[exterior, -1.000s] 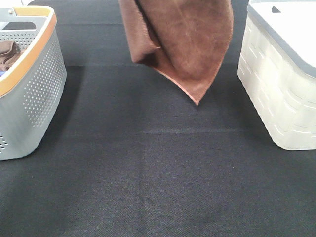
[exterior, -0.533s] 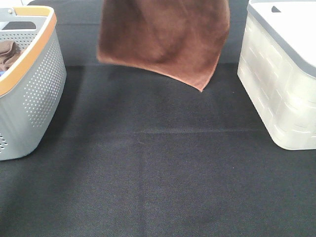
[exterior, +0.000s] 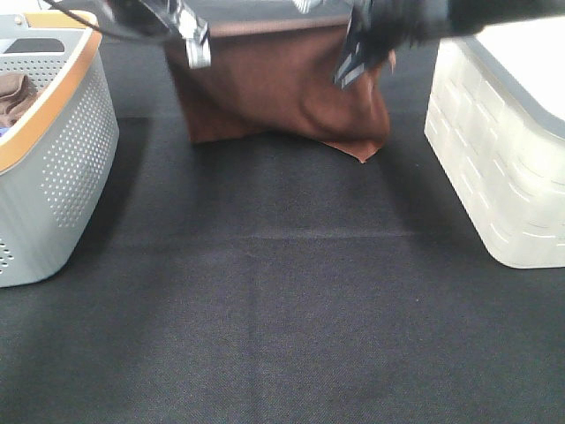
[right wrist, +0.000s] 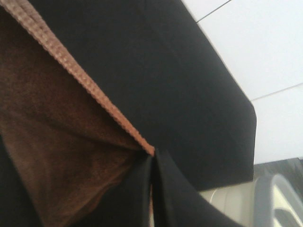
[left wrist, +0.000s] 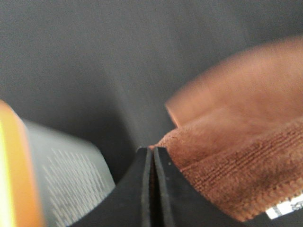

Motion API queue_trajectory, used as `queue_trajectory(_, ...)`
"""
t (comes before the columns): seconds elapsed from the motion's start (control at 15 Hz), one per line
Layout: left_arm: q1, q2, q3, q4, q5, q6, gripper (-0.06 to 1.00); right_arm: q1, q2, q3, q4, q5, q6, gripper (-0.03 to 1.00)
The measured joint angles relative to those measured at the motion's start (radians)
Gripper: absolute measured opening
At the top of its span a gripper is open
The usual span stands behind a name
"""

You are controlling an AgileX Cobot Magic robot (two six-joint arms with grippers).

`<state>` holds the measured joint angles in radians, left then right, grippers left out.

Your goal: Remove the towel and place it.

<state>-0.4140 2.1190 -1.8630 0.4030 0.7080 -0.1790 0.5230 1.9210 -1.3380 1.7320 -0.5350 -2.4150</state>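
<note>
Across the whole table lies a black woven cloth (exterior: 282,309), matte, with a faint crease running from side to side in the exterior view. Past the table's far edge, the right wrist view shows pale floor tiles (right wrist: 270,56) with thin dark joints.

On the left side stands a grey perforated basket (exterior: 75,168) with an orange rim; some brown fabric (exterior: 12,95) lies inside it. On the right side stands a white basket (exterior: 499,177) with a grey rim and a brick-like relief on its wall. The open stretch of cloth lies between the two.

The towel (exterior: 282,88), brown with a lighter stitched hem, hangs spread toward the far side of the table, between the baskets and apart from both. The left gripper (exterior: 196,46) is pinched on its upper left corner, just beside the grey basket's rim. The right gripper (exterior: 351,64) is pinched on the upper right corner, near the white basket. In both wrist views the jaws are pressed together with the hem caught between them. The towel's pointed lower corner hangs at cloth level; whether it touches cannot be told.
</note>
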Motion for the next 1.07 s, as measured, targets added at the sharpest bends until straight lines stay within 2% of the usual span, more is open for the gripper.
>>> queue_trajectory(0.13, 0.0, 0.0, 0.0, -0.155, 0.165, 0.091, 0.0, 0.037, -0.012, 0.085, 0.001, -0.048, -0.001, 0.0)
queue_trajectory(0.2, 0.0, 0.0, 0.0, -0.19, 0.226, 0.114, 0.0, 0.049, -0.027, 0.119, 0.001, -0.054, 0.004, 0.0)
queue_trajectory(0.53, 0.0, 0.0, -0.004, -0.275, 0.447, 0.158, 0.0, 0.125, -0.124, 0.322, 0.0, -0.058, 0.1, 0.0)
queue_trajectory(0.8, 0.0, -0.017, 0.028, -0.357, 0.479, 0.164, 0.0, 0.162, -0.191, 0.475, -0.002, -0.058, 0.204, 0.0)
queue_trajectory(1.07, -0.008, -0.096, 0.227, -0.435, 0.477, 0.156, 0.0, 0.169, -0.276, 0.599, -0.009, 0.001, 0.275, 0.0)
